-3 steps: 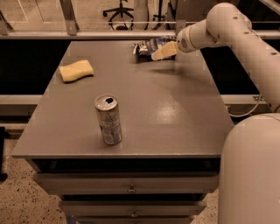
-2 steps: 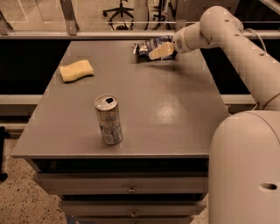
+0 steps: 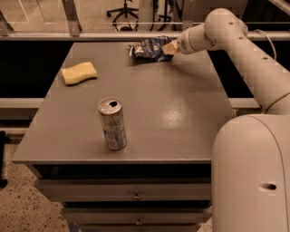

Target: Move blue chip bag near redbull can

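One blue chip bag (image 3: 149,48) (crinkled, dark foil), gripper (image 3: 170,47) just beside

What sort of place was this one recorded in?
Probably an office or lab workspace: a grey table with drawers below, a glass partition behind it, and a rolling office chair beyond. The gripper is at the chip bag near the table's far edge.

Dim, warm light falls from above and leaves a soft glare patch on the grey table (image 3: 181,118), right of center. In the upper center-right, the gripper (image 3: 171,46) sits at the blue chip bag (image 3: 149,48), with a dark shadow just below them.
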Motion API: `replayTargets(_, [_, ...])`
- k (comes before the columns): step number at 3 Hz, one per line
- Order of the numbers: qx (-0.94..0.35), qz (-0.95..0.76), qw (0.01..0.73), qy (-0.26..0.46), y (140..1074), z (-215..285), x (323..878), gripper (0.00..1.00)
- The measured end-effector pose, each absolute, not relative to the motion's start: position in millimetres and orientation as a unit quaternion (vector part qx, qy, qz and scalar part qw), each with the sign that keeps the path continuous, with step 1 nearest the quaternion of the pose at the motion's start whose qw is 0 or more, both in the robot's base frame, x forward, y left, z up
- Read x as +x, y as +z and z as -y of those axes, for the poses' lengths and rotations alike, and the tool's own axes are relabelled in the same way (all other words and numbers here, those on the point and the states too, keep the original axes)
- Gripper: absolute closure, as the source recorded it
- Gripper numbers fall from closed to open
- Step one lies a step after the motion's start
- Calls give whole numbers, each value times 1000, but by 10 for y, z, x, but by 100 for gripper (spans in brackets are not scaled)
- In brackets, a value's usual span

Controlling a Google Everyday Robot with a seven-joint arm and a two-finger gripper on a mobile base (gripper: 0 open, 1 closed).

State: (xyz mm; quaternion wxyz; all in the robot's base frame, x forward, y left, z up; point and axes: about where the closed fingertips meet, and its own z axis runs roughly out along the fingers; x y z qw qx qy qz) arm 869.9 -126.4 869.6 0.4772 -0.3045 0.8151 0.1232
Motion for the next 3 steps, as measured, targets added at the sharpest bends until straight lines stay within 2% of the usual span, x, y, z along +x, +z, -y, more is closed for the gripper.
replayTargets(1, [-308, -805, 490, 126, 8792, 1278, 8638, 92])
replayTargets(2, [-327, -788, 501, 148, 8983, 1272, 8325, 100])
replayTargets(3, [-355, -771, 501, 171, 9135, 1278, 7909, 100])
